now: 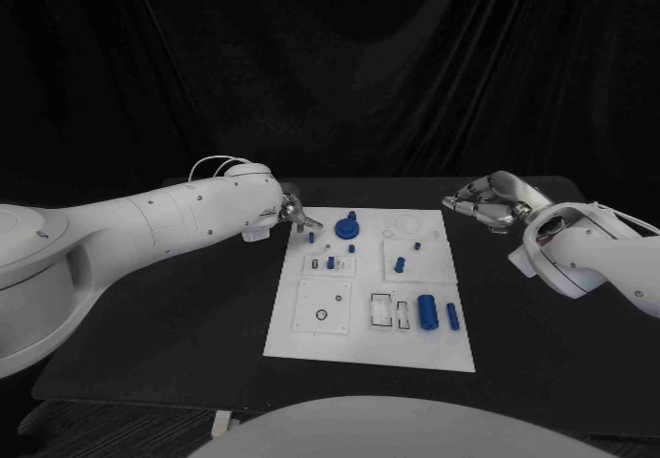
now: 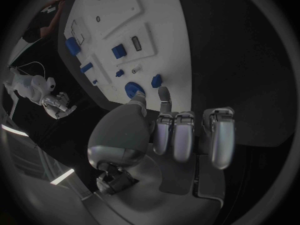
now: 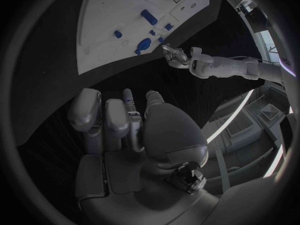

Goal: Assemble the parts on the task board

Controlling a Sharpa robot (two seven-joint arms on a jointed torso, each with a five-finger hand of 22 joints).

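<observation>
One black counter (image 1: 165,334) carries everything, and the white task board (image 1: 371,348) lies flat at its middle, long side running away from the robot. Two white arms reach in from either side toward the board's far end.

On the board, the far half holds a round blue disc part (image 1: 345,230) with a small blue peg (image 1: 352,215) standing just behind it, and a few small blue pieces near it, among them one upright piece (image 1: 401,264) toward the right side. A faint ring outline (image 1: 408,227) marks the far right corner. The near half has a square recessed plate with a small dark ring (image 1: 322,314) in it, two rectangular slots (image 1: 380,310) beside that, and then a larger blue cylinder (image 1: 428,312) and a slimmer blue bar (image 1: 453,316) standing side by side near the right edge.

The left robot hand (image 1: 292,216) hangs over the board's far left corner, just beside the blue disc; the left wrist view shows its fingers (image 2: 181,135) curled forward and apart, with nothing in them. The right robot hand (image 1: 484,205) is off the board, above the counter past the far right corner, its fingers (image 3: 112,117) loosely bent and holding nothing.
</observation>
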